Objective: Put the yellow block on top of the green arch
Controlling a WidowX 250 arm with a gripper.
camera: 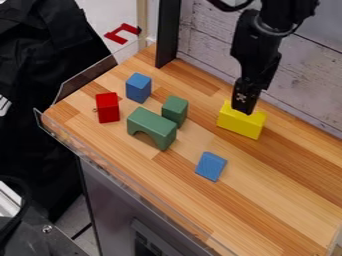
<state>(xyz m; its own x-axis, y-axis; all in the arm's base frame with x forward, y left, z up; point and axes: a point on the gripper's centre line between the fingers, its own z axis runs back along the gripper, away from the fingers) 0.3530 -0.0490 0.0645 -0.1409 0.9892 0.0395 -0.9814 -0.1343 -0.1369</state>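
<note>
Wooden counter [267,165] meets a whitewashed plank wall [214,45] behind.

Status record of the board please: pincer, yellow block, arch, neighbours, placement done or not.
pincer: black two-finger pincer, at the top of the yellow block
target: oblong yellow block, on the striped wooden tabletop
destination: green arch-shaped block, upright, opening down, top bare
beside arch: small green block, contact unclear
others: red block and upright blue block left of the small green one in view; flat blue block nearer the camera
placement: not done
</note>
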